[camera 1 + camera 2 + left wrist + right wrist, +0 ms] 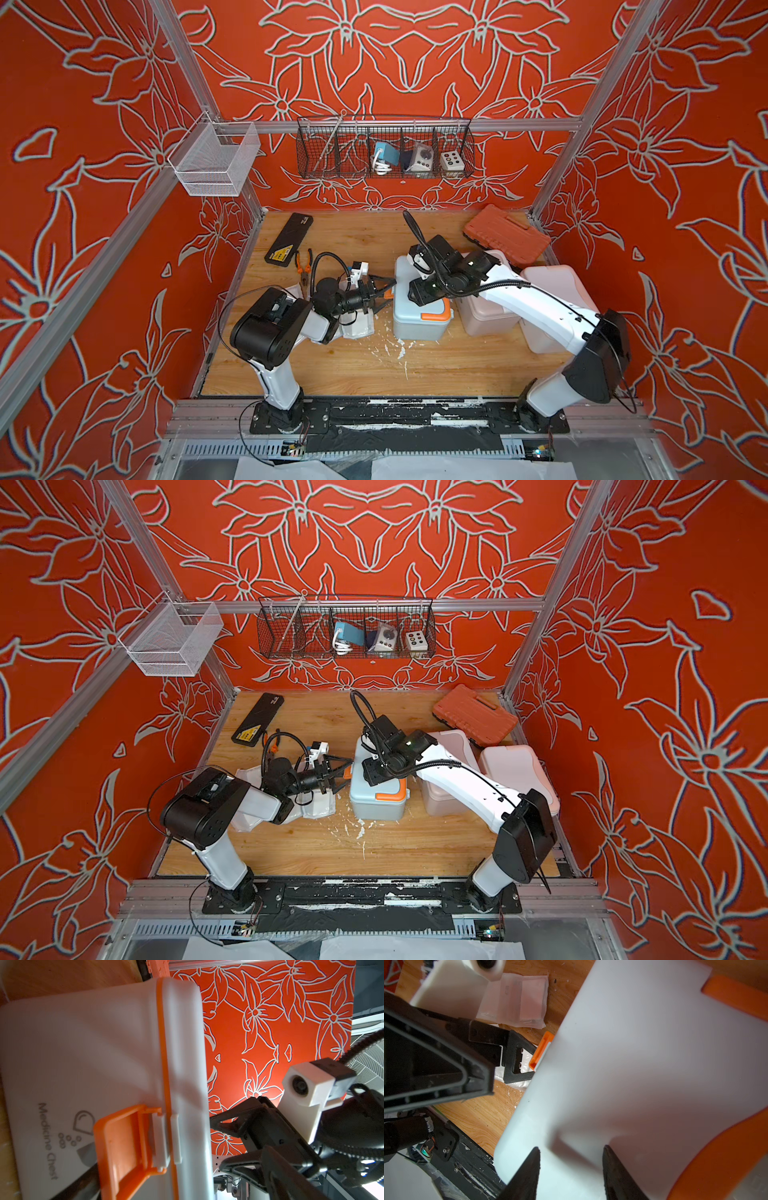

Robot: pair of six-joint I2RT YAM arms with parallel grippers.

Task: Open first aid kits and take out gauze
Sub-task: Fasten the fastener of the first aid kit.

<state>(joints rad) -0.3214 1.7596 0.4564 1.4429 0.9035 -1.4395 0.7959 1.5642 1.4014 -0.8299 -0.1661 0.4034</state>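
While the left gripper point(390, 296) stands with its jaws spread wide, the orange front latch point(124, 1147) of a rounded blue-grey plastic first aid kit point(415, 328) sits between its 2 black fingertips, ungripped. The latch juts out from the kit's front wall, and the lid lies down on the body. Over that lid hangs the right gripper point(572, 1147), jaws about half apart with nothing between them; whether its tips touch the lid cannot be told.

Flat square white gauze packets in clear wrapping point(517, 1001) lie on the wooden table point(332, 374) beneath the left arm, just beside the kit. On the kit's other side stand 2 more kits, a pale pink lidded box point(486, 322) and a whitish lidded box point(548, 291). Behind them rests a flat ribbed orange-red tool case point(505, 237).
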